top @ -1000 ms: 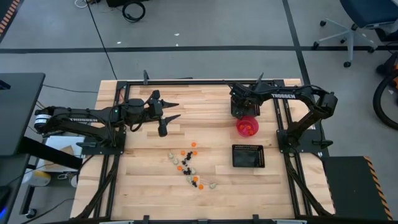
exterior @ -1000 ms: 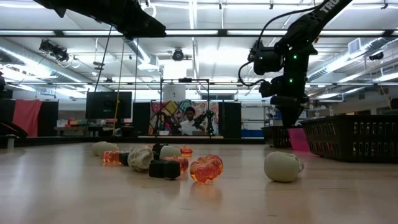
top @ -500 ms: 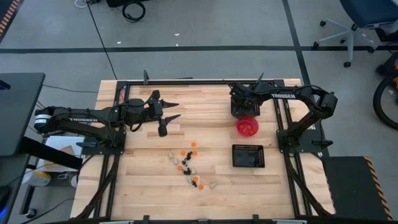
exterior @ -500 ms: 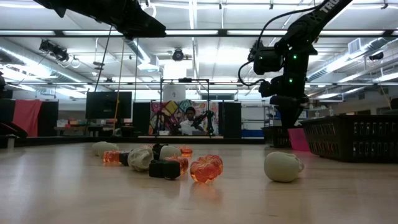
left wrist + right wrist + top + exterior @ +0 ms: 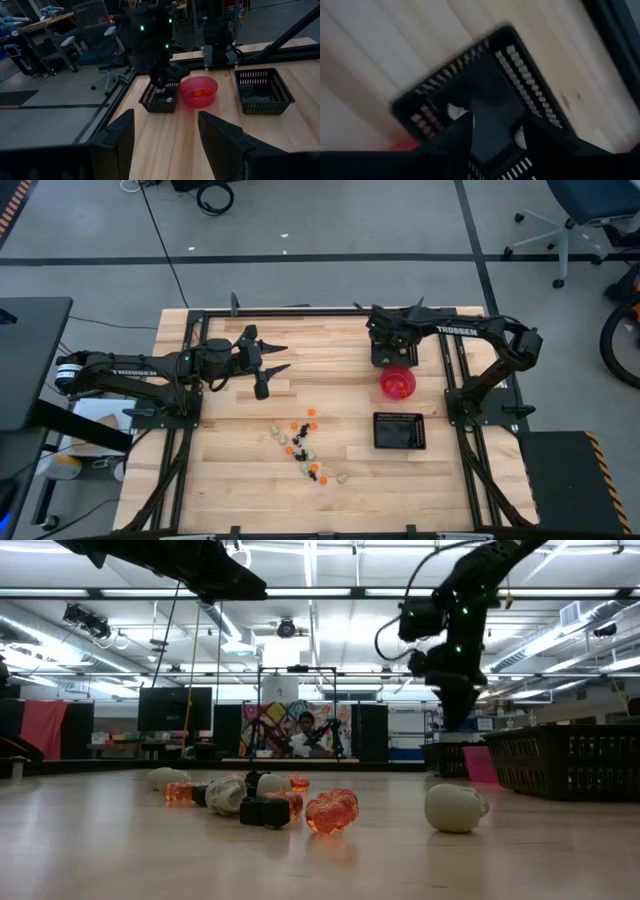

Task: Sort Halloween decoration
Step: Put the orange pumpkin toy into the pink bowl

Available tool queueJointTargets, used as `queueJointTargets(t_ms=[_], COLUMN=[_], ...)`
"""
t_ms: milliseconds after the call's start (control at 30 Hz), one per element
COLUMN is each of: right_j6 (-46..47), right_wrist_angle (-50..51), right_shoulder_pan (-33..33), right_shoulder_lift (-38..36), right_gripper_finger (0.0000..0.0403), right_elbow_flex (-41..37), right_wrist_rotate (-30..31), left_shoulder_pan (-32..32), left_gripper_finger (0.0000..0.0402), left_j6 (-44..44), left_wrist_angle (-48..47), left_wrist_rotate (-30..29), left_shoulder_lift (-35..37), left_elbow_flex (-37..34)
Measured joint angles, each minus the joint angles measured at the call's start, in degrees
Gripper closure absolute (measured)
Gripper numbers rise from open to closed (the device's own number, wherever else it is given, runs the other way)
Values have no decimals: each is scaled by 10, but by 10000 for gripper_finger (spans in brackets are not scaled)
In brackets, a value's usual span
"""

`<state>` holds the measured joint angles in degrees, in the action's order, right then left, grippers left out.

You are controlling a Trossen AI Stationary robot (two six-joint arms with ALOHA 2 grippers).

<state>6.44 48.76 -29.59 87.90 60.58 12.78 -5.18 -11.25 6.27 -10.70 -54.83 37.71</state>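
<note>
- Showing, from the left wrist, orange trinkets in the pink bowl [image 5: 199, 92] and a cream one in the far mesh tray [image 5: 161, 96].
- Rising since a second ago: right gripper [image 5: 388, 350], above that tray, jaws parted, empty.
- Hovering part open, empty: left gripper [image 5: 277, 358].
- Lying mid-table: Halloween decoration [image 5: 304, 448], tiny orange, black, cream pieces.

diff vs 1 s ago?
The right gripper has risen from the far mesh tray, clearly higher in the low view; in the high view the arm has shifted slightly toward the table's far edge. A cream trinket lies in that tray. Unchanged: left gripper open and waiting, trinket pile, pink bowl, near tray.
</note>
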Motion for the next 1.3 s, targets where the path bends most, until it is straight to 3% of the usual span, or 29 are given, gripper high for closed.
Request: queueJointTargets(t_ms=[533, 1100, 1300], right_j6=[21, 23, 18], right_wrist_angle=[13, -135, -162], right_shoulder_pan=[126, 282, 322], right_shoulder_lift=[0, 9, 11], right_gripper_finger=[227, 227, 227], right_elbow_flex=[120, 126, 126], right_wrist_rotate=[11, -39, -40], left_shoulder_pan=[0, -9, -8], left_gripper_finger=[209, 209, 209], left_j6=[-4, -14, 9], left_wrist_angle=[-2, -8, -62], left_wrist_rotate=[0, -1, 0], left_shoulder_lift=[0, 0, -6], left_elbow_flex=[0, 1, 1])
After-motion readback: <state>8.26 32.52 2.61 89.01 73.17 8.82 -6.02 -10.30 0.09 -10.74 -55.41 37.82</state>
